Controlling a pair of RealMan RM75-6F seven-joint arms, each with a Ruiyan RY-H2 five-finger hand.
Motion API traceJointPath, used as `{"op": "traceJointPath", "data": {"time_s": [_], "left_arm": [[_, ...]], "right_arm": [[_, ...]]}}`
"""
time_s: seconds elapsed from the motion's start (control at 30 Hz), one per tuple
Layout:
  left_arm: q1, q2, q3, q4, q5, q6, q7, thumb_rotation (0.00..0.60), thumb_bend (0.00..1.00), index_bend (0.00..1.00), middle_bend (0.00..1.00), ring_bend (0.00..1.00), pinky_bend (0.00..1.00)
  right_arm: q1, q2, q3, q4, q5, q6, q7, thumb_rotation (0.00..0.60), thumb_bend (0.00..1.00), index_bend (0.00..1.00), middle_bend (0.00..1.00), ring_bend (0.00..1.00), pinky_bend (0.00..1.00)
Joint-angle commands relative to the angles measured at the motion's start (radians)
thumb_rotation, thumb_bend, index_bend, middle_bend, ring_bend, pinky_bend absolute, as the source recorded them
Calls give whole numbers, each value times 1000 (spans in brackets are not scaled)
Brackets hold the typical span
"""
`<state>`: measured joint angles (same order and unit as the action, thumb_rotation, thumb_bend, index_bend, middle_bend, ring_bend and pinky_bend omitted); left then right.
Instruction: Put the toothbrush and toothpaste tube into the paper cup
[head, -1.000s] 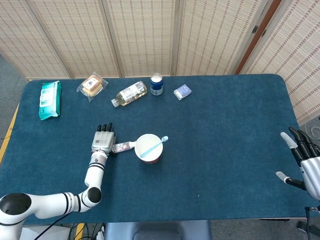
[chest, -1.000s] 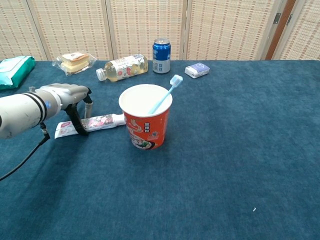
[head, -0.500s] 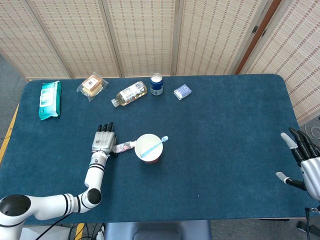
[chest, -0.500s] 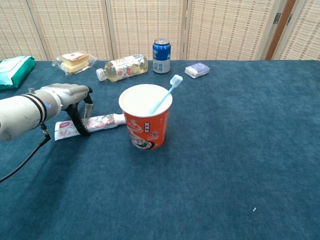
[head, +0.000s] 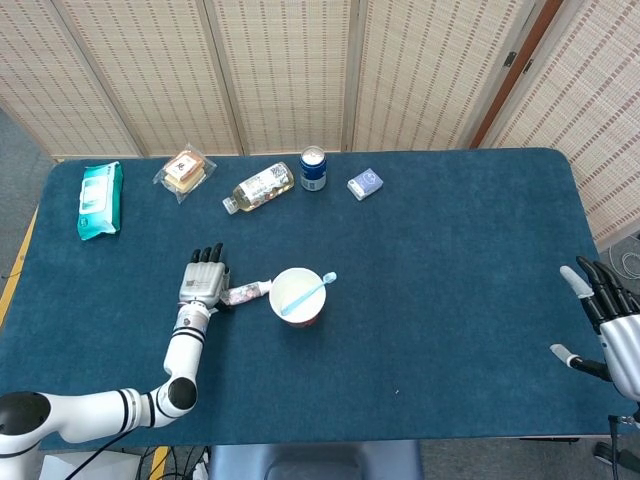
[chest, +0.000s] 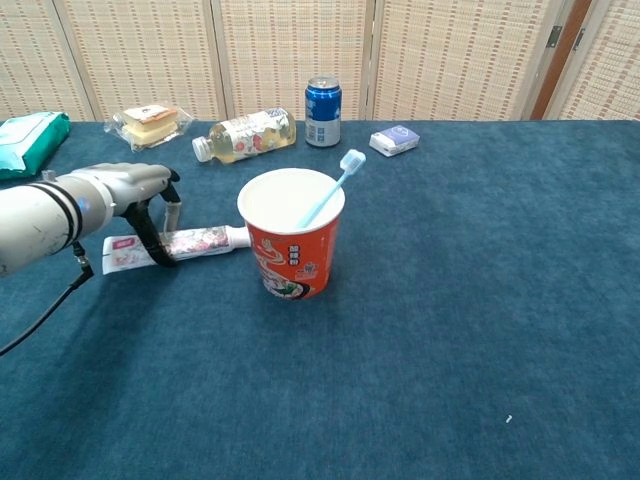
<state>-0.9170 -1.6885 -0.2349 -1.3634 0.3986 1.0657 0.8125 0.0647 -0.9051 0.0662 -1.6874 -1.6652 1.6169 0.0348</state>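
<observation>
From the head view, the paper cup (head: 297, 296) stands on the blue surface (head: 430, 250) with the toothbrush (head: 308, 293) leaning inside it, bristles over the right rim. The toothpaste tube (head: 244, 293) lies flat just left of the cup. The left hand (head: 204, 283) sits over the tube's far end, fingers (head: 208, 255) stretched forward. The right hand (head: 608, 322) hangs at the surface's right edge, fingers spread, holding nothing. Along the back lie a wipes pack (head: 99, 198), a wrapped snack (head: 184, 170), a bottle (head: 260, 187), a can (head: 313, 168) and a small box (head: 365, 184).

From the chest view, the left hand (chest: 125, 195) pinches the toothpaste tube (chest: 180, 244) between dark fingers (chest: 152, 236), the tube's cap beside the cup (chest: 291, 240).
</observation>
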Motion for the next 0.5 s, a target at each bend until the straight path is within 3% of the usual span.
{"op": "traceJointPath", "data": {"time_s": [0.03,0.5], "left_arm": [[8,18,-6,-24,10,8,-10,600,92,771,0,0,0],[48,98,-18,-112,39,17,-80,600,93,834,0,0,0]], "right_arm": [[0,-1,0,1,-2,1,-1,600,0,0,0,0,287],[3,-8,-2,0,-1,-6,-11,600,0,0,0,0,287]]}}
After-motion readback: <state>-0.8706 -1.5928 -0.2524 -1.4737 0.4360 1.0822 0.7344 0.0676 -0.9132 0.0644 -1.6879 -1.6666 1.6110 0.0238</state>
